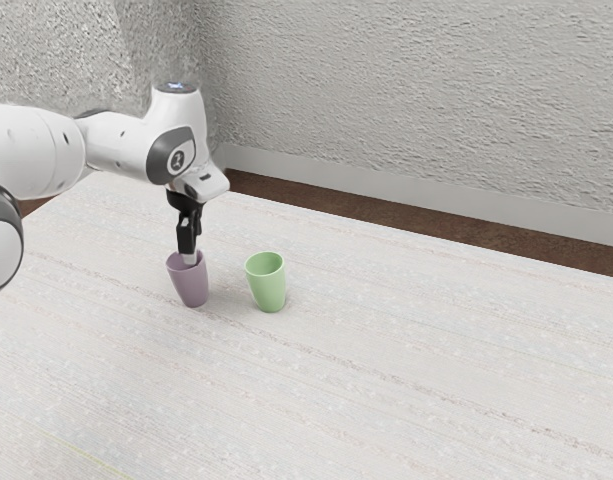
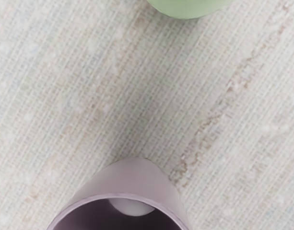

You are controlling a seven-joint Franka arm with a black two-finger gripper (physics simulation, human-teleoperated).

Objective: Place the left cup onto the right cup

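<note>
Though beside green cup (image 1: 266,282), purple cup (image 1: 191,283) apart.

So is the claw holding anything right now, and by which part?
Cannot tell. The claw is down at the rim of the mauve tapered cup, which is on the table; whether it clamps that rim isn't visible.

Matt, smooth purple cup (image 1: 191,285) and green cup (image 1: 267,285) stand on rough, woven-textured table (image 1: 436,350).
</note>
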